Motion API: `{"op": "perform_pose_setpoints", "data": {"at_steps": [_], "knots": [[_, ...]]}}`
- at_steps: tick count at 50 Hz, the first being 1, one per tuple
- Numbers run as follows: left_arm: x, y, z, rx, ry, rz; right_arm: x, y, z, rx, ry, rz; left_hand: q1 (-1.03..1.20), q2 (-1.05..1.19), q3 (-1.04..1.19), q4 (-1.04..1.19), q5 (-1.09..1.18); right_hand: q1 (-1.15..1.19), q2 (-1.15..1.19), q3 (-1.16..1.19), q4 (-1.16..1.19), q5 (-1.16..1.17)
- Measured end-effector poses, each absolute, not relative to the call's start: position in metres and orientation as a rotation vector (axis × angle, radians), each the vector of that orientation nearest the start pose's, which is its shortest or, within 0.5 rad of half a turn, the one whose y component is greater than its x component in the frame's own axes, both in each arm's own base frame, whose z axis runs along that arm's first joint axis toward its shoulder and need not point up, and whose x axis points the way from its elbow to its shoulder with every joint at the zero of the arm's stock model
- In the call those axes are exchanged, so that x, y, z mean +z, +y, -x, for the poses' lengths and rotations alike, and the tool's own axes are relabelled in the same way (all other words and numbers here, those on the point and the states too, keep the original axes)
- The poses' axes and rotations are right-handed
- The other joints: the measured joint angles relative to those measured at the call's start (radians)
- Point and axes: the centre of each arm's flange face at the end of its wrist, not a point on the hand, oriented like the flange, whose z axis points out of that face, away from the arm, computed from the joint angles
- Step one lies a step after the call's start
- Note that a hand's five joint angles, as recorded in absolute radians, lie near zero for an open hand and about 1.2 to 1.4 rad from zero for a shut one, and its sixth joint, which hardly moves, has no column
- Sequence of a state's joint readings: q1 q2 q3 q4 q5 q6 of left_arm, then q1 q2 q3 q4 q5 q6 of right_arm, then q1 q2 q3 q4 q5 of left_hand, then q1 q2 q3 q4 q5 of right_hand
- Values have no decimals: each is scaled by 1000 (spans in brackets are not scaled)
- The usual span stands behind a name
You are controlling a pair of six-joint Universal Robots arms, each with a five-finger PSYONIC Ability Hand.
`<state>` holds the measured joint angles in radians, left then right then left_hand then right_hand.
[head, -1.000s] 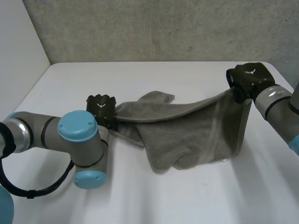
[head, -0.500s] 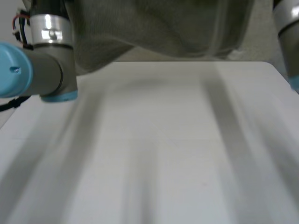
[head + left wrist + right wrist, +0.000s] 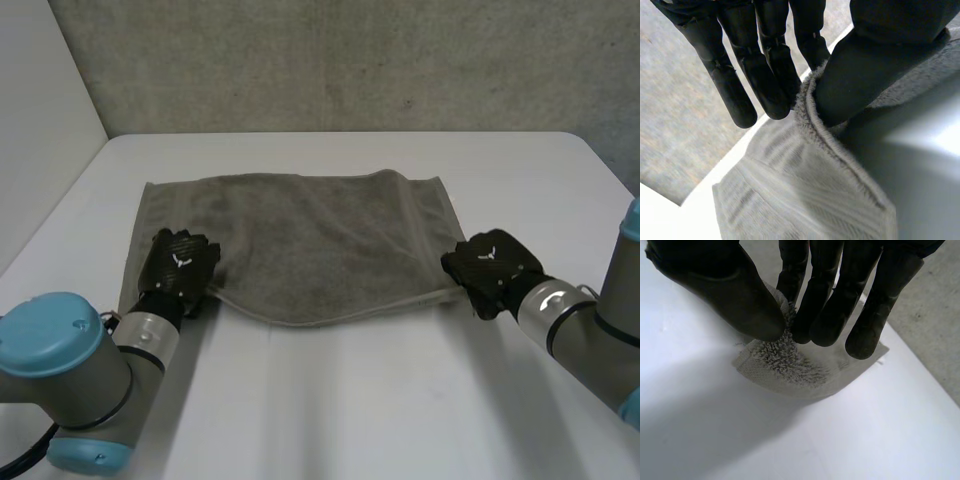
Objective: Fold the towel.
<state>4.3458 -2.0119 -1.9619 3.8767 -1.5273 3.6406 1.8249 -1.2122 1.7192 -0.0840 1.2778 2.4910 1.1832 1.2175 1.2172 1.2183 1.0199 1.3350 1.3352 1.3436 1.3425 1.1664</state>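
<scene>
Here, a grey towel [image 3: 300, 240] lies spread on the white counter [image 3: 350, 400]; the left hand [image 3: 178, 270] and right hand [image 3: 490, 268] each pinch a near corner.

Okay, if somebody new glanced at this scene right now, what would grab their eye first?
A grey towel lies spread nearly flat across the middle of the white table. The black left robot hand pinches it at the near left corner, and the right robot hand pinches the near right corner between thumb and fingers. The near edge between them bows slightly toward the robot.
</scene>
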Motion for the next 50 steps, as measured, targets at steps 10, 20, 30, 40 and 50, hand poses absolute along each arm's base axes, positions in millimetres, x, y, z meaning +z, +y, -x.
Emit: {"op": "perform_pose_setpoints", "data": {"at_steps": [10,20,30,40,50], "knots": [[139,-259,243,-2074,2048,-981,161,-270,-209,-1718,2308,1274,-309,-345,-337,-339,-317,0,0,0,0,0],[133,-279,231,-2076,2007,-866,172,-291,-173,-1855,2381,1088,-508,-545,-544,-543,-522,0,0,0,0,0],[124,-291,222,-2064,2001,-820,171,-297,-165,-1858,2371,1004,-678,-714,-713,-715,-696,0,0,0,0,0],[125,-281,215,-2004,2069,-844,169,-295,-167,-1844,2369,1012,-166,-199,-212,-212,-190,0,0,0,0,0],[138,-266,211,-1920,2174,-933,176,-295,-168,-1866,2347,1048,-10,-8,-8,-8,-10,0,0,0,0,0]]}}
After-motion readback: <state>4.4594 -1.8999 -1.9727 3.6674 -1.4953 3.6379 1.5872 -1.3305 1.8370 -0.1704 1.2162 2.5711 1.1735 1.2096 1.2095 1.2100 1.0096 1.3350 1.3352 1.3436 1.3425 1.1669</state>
